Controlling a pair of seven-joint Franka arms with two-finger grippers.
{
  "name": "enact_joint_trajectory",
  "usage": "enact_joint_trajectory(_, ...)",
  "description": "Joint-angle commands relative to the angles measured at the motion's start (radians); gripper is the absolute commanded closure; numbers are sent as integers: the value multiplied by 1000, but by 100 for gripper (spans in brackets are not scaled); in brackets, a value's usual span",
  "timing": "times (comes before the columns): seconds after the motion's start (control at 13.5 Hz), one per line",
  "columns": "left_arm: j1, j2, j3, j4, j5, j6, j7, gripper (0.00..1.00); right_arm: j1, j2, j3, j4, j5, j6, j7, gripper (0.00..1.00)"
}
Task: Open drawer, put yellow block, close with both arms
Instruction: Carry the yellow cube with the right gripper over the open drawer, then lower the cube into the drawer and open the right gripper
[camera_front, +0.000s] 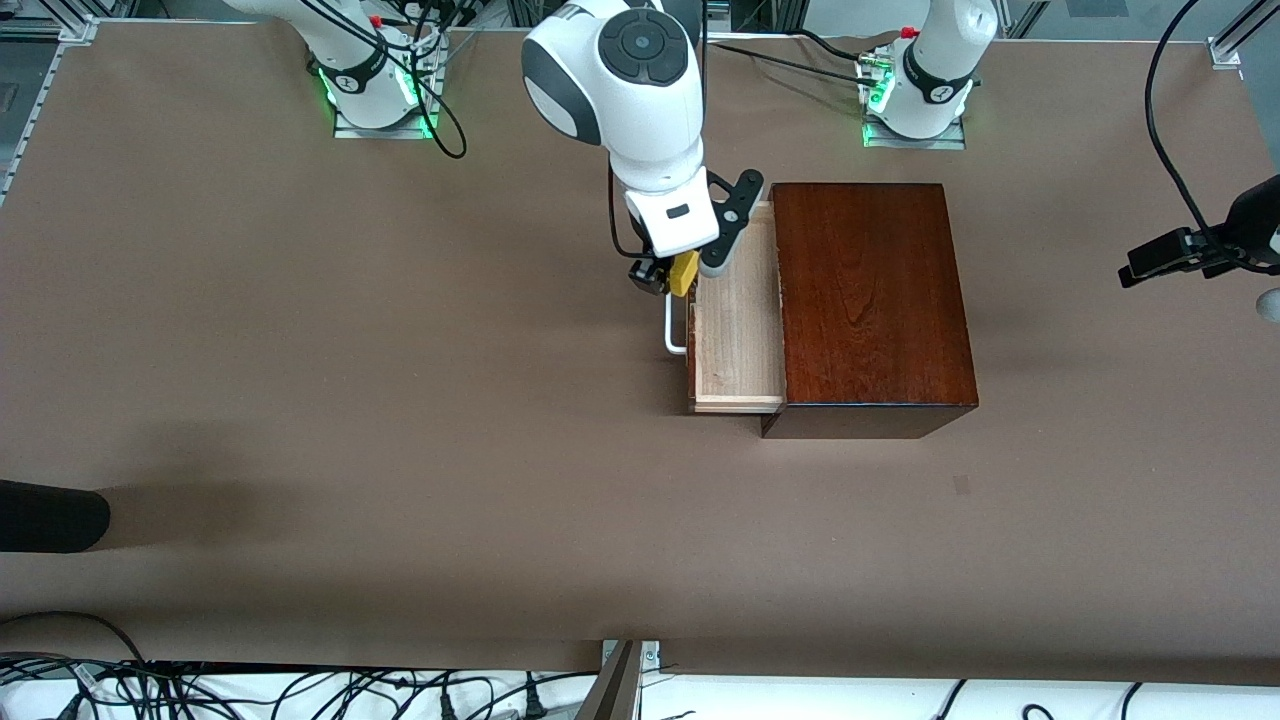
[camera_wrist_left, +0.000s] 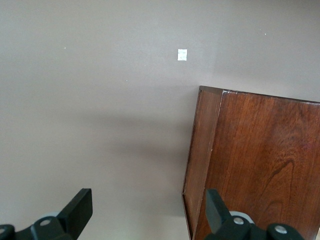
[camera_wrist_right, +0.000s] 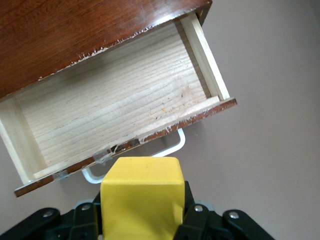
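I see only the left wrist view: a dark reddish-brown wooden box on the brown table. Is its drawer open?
Observer: Yes. The pale wood drawer is pulled out of the dark reddish-brown wooden box, toward the right arm's end of the table, and it holds nothing.
Operator: Where is the small yellow block?
Observer: The right gripper is shut on the small bright yellow block, in the air over the drawer's front edge, above its white bar handle.
Operator: And my left gripper?
Observer: The left gripper waits open in the air at the left arm's end of the table.
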Motion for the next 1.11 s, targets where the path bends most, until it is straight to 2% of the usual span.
enact_joint_trajectory(0.0, 9, 12, -1, 33, -8, -10, 7, 0, 10, 86, -5, 95, -10, -10, -43, 97)
enact_joint_trajectory(1.04, 9, 11, -1, 32, -8, -16, 5, 0, 84, 201, -13, 101, -15, 179, -46, 100)
